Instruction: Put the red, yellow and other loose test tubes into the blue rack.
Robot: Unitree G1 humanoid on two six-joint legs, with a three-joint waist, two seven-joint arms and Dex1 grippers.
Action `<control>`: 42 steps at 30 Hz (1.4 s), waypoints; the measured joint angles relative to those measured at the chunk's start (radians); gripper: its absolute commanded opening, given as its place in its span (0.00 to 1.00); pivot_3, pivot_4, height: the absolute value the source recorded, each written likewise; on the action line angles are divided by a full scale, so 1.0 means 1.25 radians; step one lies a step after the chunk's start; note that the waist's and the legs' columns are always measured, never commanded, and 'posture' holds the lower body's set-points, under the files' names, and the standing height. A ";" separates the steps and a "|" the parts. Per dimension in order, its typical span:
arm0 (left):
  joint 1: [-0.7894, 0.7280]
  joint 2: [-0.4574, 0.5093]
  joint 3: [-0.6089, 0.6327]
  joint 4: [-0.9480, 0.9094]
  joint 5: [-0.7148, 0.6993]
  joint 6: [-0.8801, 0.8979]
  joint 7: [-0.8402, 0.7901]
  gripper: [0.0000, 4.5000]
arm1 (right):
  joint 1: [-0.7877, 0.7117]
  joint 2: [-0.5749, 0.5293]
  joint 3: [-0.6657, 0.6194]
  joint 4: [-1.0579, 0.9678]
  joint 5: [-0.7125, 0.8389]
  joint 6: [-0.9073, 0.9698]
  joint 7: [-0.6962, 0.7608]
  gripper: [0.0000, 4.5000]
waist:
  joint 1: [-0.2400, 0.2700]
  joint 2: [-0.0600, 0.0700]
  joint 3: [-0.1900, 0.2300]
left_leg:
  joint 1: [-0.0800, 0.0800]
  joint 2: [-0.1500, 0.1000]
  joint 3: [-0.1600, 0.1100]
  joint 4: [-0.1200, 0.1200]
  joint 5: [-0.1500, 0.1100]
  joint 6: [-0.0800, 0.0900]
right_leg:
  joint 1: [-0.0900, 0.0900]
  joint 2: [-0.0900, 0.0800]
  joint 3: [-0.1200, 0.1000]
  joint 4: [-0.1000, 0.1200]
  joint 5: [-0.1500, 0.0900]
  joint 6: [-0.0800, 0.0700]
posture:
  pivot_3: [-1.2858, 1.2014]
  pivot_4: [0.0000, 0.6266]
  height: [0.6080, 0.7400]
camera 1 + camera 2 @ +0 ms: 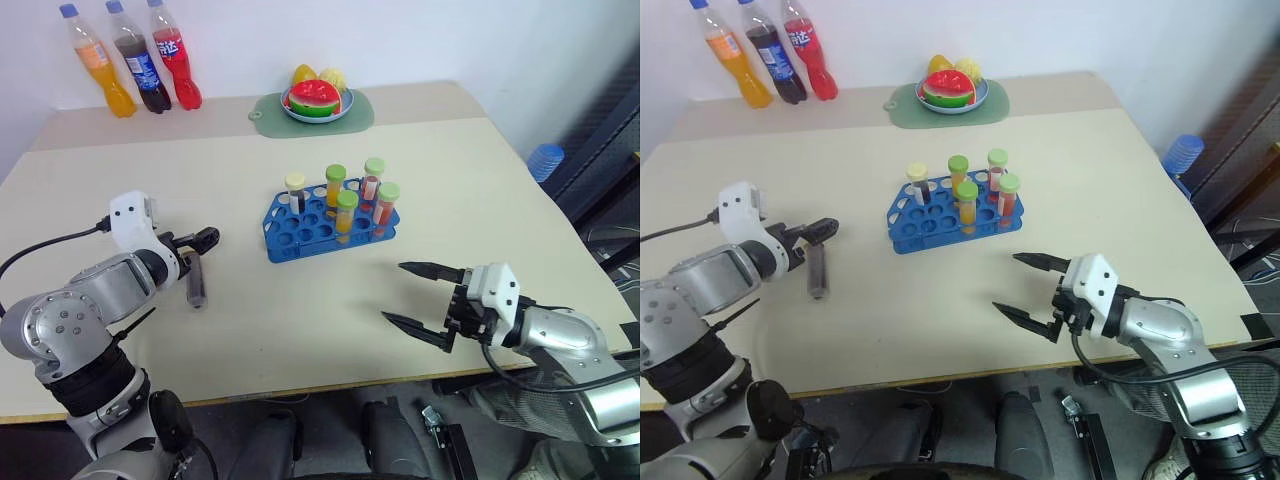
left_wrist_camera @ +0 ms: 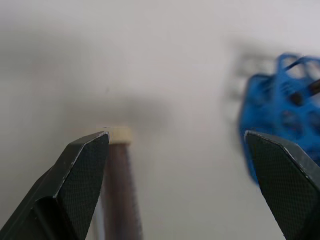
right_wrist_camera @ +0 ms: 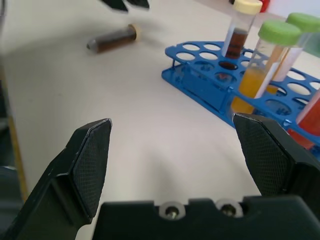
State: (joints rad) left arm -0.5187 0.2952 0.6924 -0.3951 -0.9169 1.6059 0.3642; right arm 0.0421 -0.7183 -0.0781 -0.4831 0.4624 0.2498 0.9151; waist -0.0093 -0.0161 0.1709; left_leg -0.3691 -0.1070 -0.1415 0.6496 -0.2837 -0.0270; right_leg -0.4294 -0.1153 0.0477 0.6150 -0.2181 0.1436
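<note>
- While both hands are empty, the low bright-blue plastic rack stands ahead of the right gripper, holding five capped tubes upright.
- Right gripper: fingers spread wide, well apart from the rack.
- Left gripper: fingers spread wide.
- One loose clear tube with dark-brown liquid lies flat just beside the left gripper.

Two head views from high up, looking forward and down over the table, far enough to take in the blue rack and both arms. Nearly the same scene in both, just shifted a little sideways. Left wrist view very close and low, looking out between two black fingers, with a brown tube beside one finger. Right wrist view low too, looking across the table between its fingers at the rack.
</note>
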 measured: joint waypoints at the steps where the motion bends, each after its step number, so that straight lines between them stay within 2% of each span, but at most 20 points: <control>1: -0.004 0.010 0.000 0.027 -0.036 0.000 0.054 1.00 | 0.002 -0.002 -0.002 -0.005 0.012 0.004 0.011 0.95 | 0.002 0.000 0.000 | 0.000 0.000 0.000 0.000 0.000 0.000 | 0.000 0.000 0.000 0.000 0.000 0.000 | 0.52 0.24 1.00; 8: -0.085 0.072 -0.017 0.253 -0.273 0.000 0.428 1.00 | 0.012 -0.020 -0.002 -0.018 0.043 0.006 0.067 0.95 | 0.024 -0.002 0.000 | 0.000 -0.001 0.000 0.002 0.000 0.000 | 0.001 -0.001 0.000 0.000 0.000 0.000 | 0.52 0.24 1.00; 15: -0.187 0.056 -0.069 0.493 -0.356 0.000 0.606 1.00 | -0.004 -0.023 0.006 -0.024 0.038 0.007 0.065 0.95 | 0.039 -0.002 0.000 | -0.001 -0.001 0.000 0.002 0.000 0.000 | 0.000 -0.001 0.000 0.001 0.000 0.000 | 0.52 0.24 1.00; 18: -0.220 0.062 -0.091 0.553 -0.358 0.000 0.641 0.80 | -0.004 -0.033 0.011 -0.046 0.033 0.013 0.064 0.96 | 0.040 -0.002 -0.001 | 0.000 -0.001 0.000 0.002 0.000 -0.001 | 0.000 -0.001 0.000 0.001 0.000 0.000 | 0.52 0.24 1.00; 23: -0.229 0.089 -0.128 0.597 -0.360 -0.002 0.649 0.27 | -0.002 -0.039 0.011 -0.068 0.033 0.025 0.056 0.96 | 0.042 -0.001 -0.002 | 0.000 -0.002 0.000 0.003 0.000 -0.001 | 0.000 -0.002 0.000 0.001 0.000 0.000 | 0.52 0.24 1.00; 27: -0.215 0.122 -0.166 0.598 -0.400 -0.002 0.615 0.27 | -0.001 -0.039 0.012 -0.070 0.031 0.029 0.048 0.96 | 0.040 -0.001 -0.002 | 0.000 -0.002 0.000 0.002 0.000 -0.001 | 0.000 -0.002 0.000 0.001 0.000 0.000 | 0.52 0.24 1.00; 30: -0.177 0.158 -0.199 0.564 -0.451 0.000 0.557 0.27 | -0.004 -0.038 0.019 -0.067 0.025 0.029 0.047 0.96 | 0.038 -0.001 -0.002 | 0.000 -0.002 0.001 0.002 0.000 -0.001 | 0.000 -0.002 0.000 0.002 0.000 0.000 | 0.52 0.24 1.00; 32: -0.132 0.190 -0.220 0.507 -0.482 -0.006 0.463 0.27 | -0.013 -0.037 0.027 -0.061 0.022 0.029 0.047 0.96 | 0.037 -0.002 -0.002 | -0.001 -0.001 0.001 0.002 0.000 -0.001 | -0.001 -0.002 0.000 0.002 0.000 0.000 | 0.52 0.24 1.00; 34: -0.085 0.202 -0.209 0.384 -0.483 -0.047 0.281 0.27 | -0.024 -0.031 0.034 -0.046 0.013 0.023 0.044 0.96 | 0.035 -0.003 -0.001 | -0.003 -0.001 0.001 0.002 0.001 -0.002 | -0.003 -0.001 0.000 0.002 0.000 0.000 | 0.52 0.24 1.00; 37: -0.052 0.257 -0.213 0.191 -0.430 -0.184 -0.106 0.27 | -0.044 -0.015 0.047 -0.028 0.004 0.019 0.039 0.96 | 0.036 -0.003 -0.002 | -0.003 -0.001 0.003 0.002 0.001 -0.002 | -0.003 -0.001 0.000 0.001 0.000 -0.001 | 0.52 0.24 1.00; 40: -0.051 0.273 -0.247 0.140 -0.350 -0.294 -0.315 0.27 | -0.043 -0.006 0.052 -0.016 -0.009 0.014 0.032 0.96 | 0.039 0.000 -0.003 | -0.001 -0.001 0.004 0.001 0.001 -0.001 | 0.000 -0.001 0.000 -0.001 0.000 -0.001 | 0.52 0.24 1.00; 42: -0.032 0.282 -0.317 0.128 -0.251 -0.378 -0.440 0.27 | -0.037 -0.005 0.051 -0.016 -0.016 0.007 0.026 0.96 | 0.037 0.000 -0.003 | -0.001 -0.001 0.005 0.001 0.001 -0.001 | 0.000 -0.001 0.000 -0.001 0.000 -0.001 | 0.52 0.24 1.00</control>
State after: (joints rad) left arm -0.5589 0.6480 0.2966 -0.2346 -1.2312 1.1330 -0.1855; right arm -0.0044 -0.7246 -0.0145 -0.5037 0.4426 0.2584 0.9478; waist 0.0372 -0.0166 0.1674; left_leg -0.3708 -0.1081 -0.1358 0.6508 -0.2830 -0.0283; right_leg -0.4290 -0.1167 0.0477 0.6137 -0.2179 0.1423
